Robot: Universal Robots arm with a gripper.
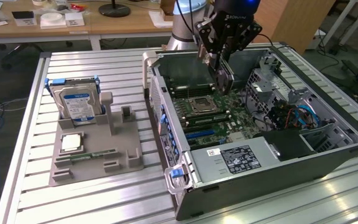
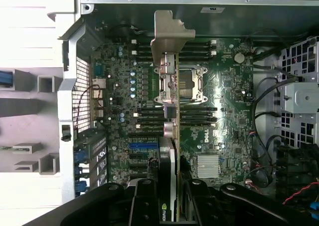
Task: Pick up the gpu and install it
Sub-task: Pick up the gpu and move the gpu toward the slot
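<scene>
1. Your gripper hangs over the open computer case, with its fingers clamped on the flat faces of the gpu.
2. The gpu is in the air above the motherboard, near the CPU socket. As far as I can judge, it touches nothing below.
3. From the wrist you see the card edge-on, with its metal bracket at the end away from the fingers.
4. Don't loosen that pinch, because a card this thin will likely twist if the hold slackens.
5. Go slowly and square the card's edge to the blue slot before lowering.
6. Mind the black cables beside the board.
7. The hard drive sits well apart on the grey holder, so ignore it.
</scene>
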